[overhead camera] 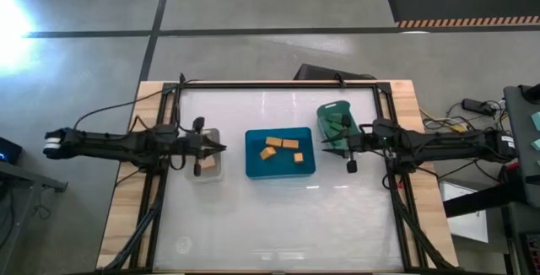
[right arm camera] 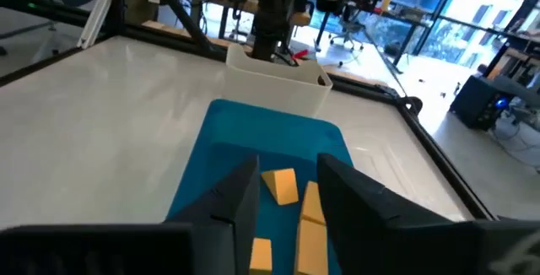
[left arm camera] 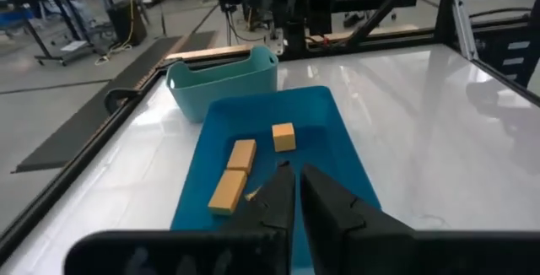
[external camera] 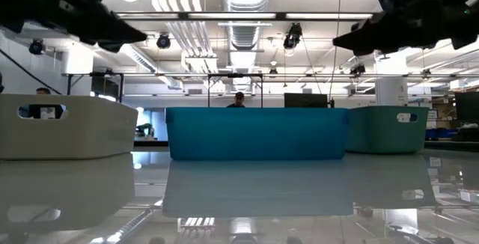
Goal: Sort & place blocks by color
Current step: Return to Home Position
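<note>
Orange blocks (overhead camera: 274, 142) lie in the bin (overhead camera: 257, 169) between the left claw (overhead camera: 219, 148), seemingly shut, and the right claw (overhead camera: 329, 148), parted; both empty.

From above, the left hand (overhead camera: 221, 148) covers part of the pale bin (overhead camera: 213, 176), so the blocks (overhead camera: 208, 164) in it cannot be counted, and the green blocks (overhead camera: 337, 124) in the teal bin (overhead camera: 333, 105) merge into one dark patch beside the right hand (overhead camera: 333, 149). Seen level across the counter (external camera: 75, 199), the walls of those bins and of the blue bin (external camera: 257, 133) hide everything inside. The right hand's own fingers (right arm camera: 236, 203) cover part of the orange blocks (right arm camera: 281, 184).
</note>
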`<action>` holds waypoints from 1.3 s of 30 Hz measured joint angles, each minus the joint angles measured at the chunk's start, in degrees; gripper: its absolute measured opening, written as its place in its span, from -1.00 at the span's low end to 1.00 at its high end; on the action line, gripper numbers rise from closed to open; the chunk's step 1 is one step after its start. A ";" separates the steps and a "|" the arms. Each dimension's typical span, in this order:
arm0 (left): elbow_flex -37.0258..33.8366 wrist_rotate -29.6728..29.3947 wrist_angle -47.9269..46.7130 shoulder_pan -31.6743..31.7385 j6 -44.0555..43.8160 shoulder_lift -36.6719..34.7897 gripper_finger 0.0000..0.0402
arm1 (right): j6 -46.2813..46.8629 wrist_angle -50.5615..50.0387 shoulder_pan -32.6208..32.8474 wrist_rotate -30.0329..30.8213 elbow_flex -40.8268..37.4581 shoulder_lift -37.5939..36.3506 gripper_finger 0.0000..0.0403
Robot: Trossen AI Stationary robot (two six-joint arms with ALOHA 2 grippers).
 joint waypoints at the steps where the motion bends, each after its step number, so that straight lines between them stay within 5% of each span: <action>1: -1.03 -0.02 0.21 0.00 -0.51 -1.17 -0.97 | 0.00 -0.29 0.00 0.00 -0.63 -1.24 -0.49; 15: -16.23 -0.31 10.86 0.00 -2.78 -14.13 -0.97 | -1.50 -11.29 0.00 0.07 -5.09 -16.79 -0.92; 39: -16.51 -0.42 10.34 -0.01 -4.02 -13.52 -0.97 | 3.89 -15.99 0.04 -2.86 -9.50 -37.85 -0.96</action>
